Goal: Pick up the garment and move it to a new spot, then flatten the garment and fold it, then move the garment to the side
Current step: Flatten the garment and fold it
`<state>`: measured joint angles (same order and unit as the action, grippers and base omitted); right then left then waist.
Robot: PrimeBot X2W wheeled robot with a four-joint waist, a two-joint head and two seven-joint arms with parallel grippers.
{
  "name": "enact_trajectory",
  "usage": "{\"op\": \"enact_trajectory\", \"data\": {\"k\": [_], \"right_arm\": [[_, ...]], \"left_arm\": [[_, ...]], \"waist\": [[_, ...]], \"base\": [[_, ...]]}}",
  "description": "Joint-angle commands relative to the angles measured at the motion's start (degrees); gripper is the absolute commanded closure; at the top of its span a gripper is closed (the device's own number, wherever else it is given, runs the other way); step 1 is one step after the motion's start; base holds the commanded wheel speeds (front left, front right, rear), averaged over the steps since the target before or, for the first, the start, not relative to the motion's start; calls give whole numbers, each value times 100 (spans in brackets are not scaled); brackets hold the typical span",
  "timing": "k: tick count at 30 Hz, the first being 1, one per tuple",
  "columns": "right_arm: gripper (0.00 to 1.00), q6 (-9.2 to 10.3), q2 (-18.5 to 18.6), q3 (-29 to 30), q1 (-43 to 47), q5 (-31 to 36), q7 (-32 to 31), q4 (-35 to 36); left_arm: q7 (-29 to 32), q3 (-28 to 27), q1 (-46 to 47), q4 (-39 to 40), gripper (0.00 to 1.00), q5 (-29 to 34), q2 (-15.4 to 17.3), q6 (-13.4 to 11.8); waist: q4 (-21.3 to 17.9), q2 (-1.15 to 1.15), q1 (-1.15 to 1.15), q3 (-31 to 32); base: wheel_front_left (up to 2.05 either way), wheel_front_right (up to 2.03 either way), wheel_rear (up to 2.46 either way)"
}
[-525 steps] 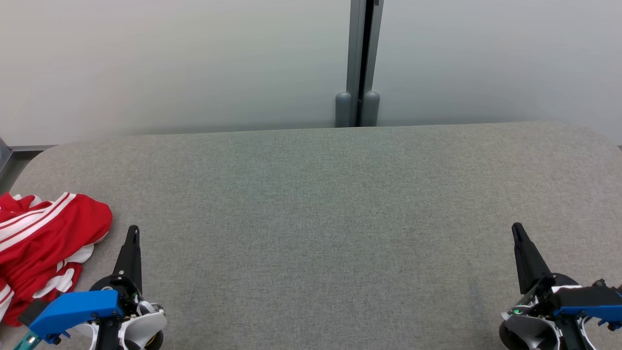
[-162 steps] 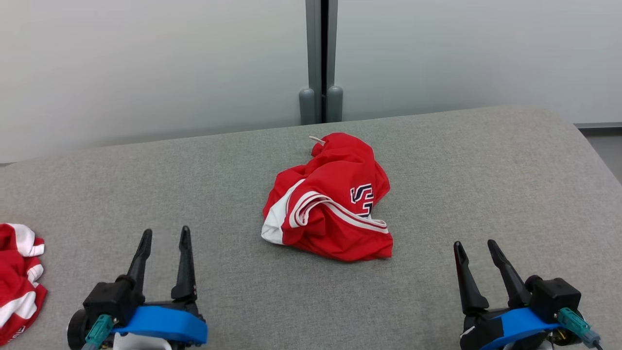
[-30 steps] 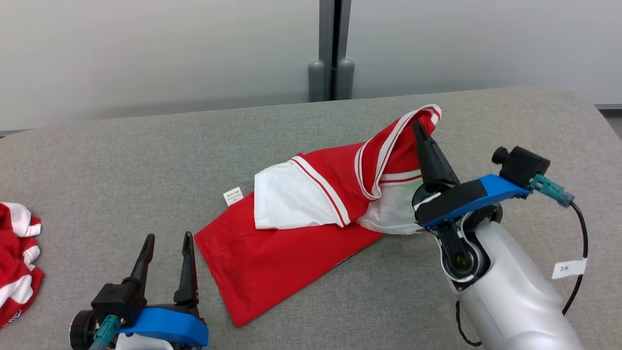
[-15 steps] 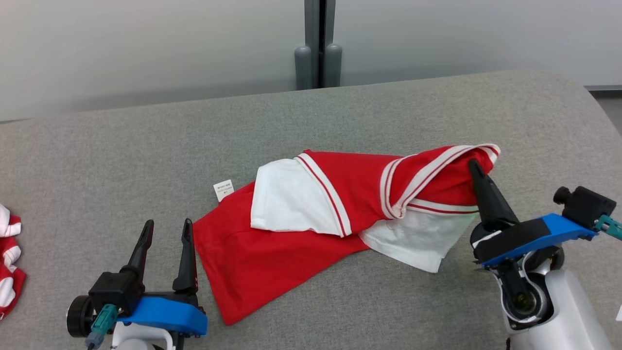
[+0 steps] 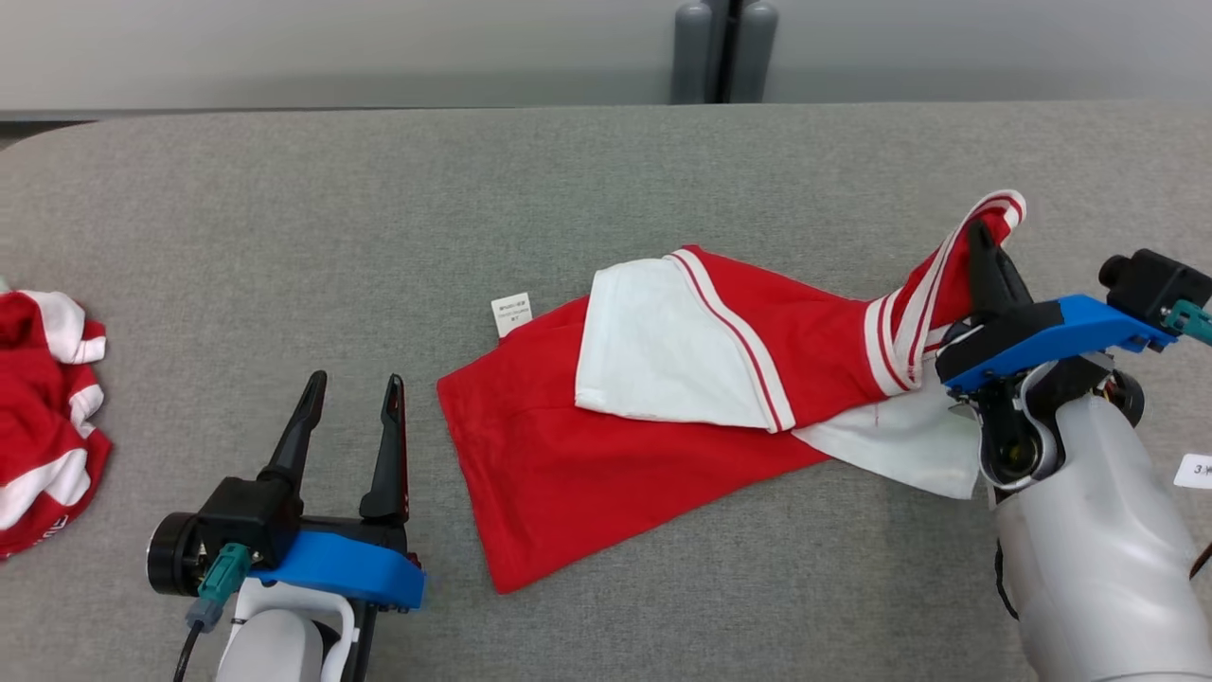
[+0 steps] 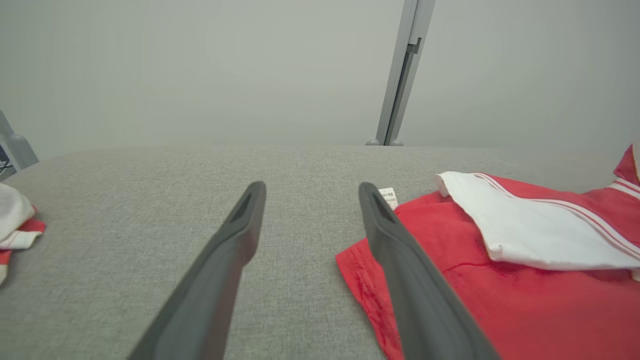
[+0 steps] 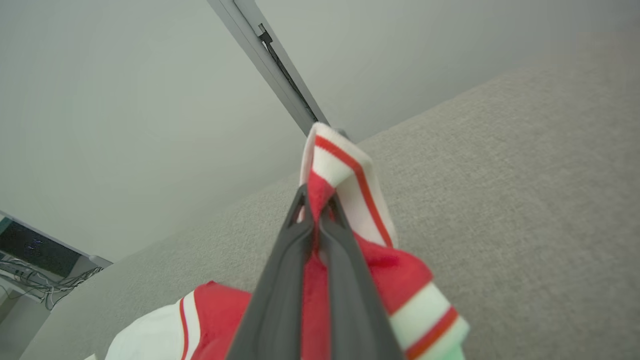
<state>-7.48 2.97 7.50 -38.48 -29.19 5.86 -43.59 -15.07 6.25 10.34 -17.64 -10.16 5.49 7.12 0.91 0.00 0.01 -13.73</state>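
Right hand (image 5: 981, 242) pinching garment (image 5: 606, 464) by its striped hem, held above surface (image 5: 331, 208) near the right edge.
Rest of garment lies mid-surface, partly unfolded; left hand (image 5: 356, 384) spread, 2 fingers apart, just beside its near-left corner.

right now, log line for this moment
phase: flattening | right tool: shut on garment edge, lifted | left tool: open, beside hem | other garment: far left

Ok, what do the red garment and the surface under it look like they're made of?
Red garment: likely a thin, matte sports knit; it drapes limply, and its striped trim is pinched in the right end effector. Surface: apparently a grey woven or felt-like fabric covering, matte, with a fine speckled weave visible.
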Motion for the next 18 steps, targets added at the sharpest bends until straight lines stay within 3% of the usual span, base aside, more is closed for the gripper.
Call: {"op": "enact_trajectory", "data": {"k": [1,9,10,11,12,18], "right_arm": [[100,-3,72,21,-202,142,173,-192],[100,-3,228,57,-822,405,756,-1028],[92,-3,232,28,-862,431,783,-1101],[9,-3,232,-27,-883,450,804,-1174],[0,-3,227,-94,-896,460,813,-1249],[0,-2,353,-601,-632,628,840,-1415]], "left_arm": [[-15,15,101,-4,0,-10,23,36],[-15,87,139,-24,0,-20,19,42],[-15,82,141,-21,0,-17,20,40],[-15,75,143,-20,0,-15,20,37],[-15,65,137,-25,0,-13,18,37],[-15,-1,3,-57,0,-36,-4,35]], "waist": [[140,0,-1,-102],[311,0,-1,-144],[315,0,-1,-142],[316,0,-1,-132],[312,0,-1,-113],[222,0,-1,95]], "base": [[0,0,0],[0,0,0],[0,0,0],[0,0,0],[0,0,0],[0,0,0]]}}
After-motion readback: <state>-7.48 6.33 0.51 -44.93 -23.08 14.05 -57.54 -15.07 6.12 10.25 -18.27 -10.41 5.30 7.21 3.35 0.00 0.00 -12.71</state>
